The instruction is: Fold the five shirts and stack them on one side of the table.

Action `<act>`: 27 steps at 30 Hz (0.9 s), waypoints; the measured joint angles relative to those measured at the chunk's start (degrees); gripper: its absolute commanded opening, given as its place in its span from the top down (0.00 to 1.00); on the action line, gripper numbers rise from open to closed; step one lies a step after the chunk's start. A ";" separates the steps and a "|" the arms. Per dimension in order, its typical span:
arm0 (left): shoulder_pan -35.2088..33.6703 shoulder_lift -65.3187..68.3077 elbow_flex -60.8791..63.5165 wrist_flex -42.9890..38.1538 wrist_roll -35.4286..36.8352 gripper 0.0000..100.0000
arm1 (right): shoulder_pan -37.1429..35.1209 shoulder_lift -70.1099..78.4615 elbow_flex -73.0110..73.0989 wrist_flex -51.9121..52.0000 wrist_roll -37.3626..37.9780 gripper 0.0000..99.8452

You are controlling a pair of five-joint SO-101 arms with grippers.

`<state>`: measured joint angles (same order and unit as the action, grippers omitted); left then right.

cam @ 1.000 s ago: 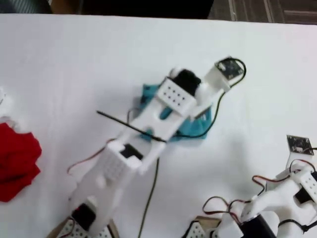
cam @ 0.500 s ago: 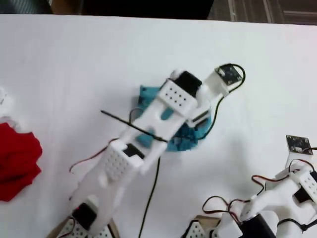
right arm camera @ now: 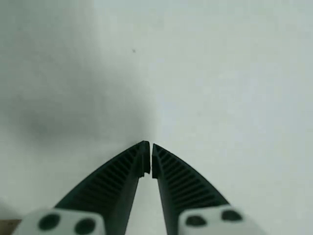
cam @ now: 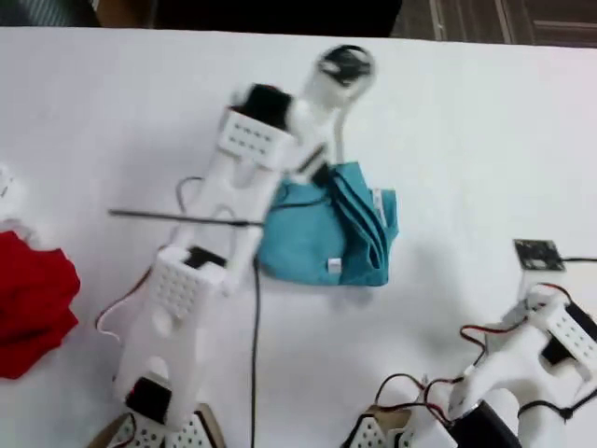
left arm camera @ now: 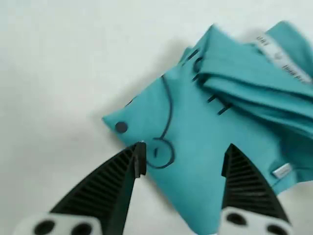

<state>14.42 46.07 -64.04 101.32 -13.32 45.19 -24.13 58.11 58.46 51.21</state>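
A teal shirt (cam: 322, 238) lies folded near the middle of the white table (cam: 466, 121), with its layered folds on the right side. The left arm (cam: 247, 159) stretches over the shirt's back left corner. In the left wrist view my left gripper (left arm camera: 183, 156) is open, just above the teal shirt (left arm camera: 205, 147), and its fingers (left arm camera: 124, 171) straddle the corner with the drawn line. A crumpled red shirt (cam: 33, 299) sits at the table's left edge. My right gripper (right arm camera: 148, 156) is shut over bare table, with the right arm (cam: 536, 350) at the front right.
A bit of white cloth (cam: 5, 187) shows at the left edge above the red shirt. Cables (cam: 254, 336) trail from the arms along the front. Bare table stretches to the right of the teal shirt and along the back.
The left arm has swung back and to the left, uncovering the teal shirt, which now lies flatter and wider. The right arm shifted slightly.
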 measured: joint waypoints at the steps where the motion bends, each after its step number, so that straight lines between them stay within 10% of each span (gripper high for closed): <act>1: -2.11 0.00 1.49 0.00 0.00 0.73 | -2.20 0.00 -0.18 0.00 -0.35 0.98; 18: -32.88 0.00 10.64 0.00 -0.09 0.73 | -58.73 0.00 -23.74 10.73 -21.27 0.98; 27: -37.89 0.00 11.78 0.00 -0.09 0.73 | -64.79 9.32 -23.91 1.76 -21.27 0.98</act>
<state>-23.47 46.07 -52.26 101.32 -13.41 -19.60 -14.81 34.20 60.22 29.93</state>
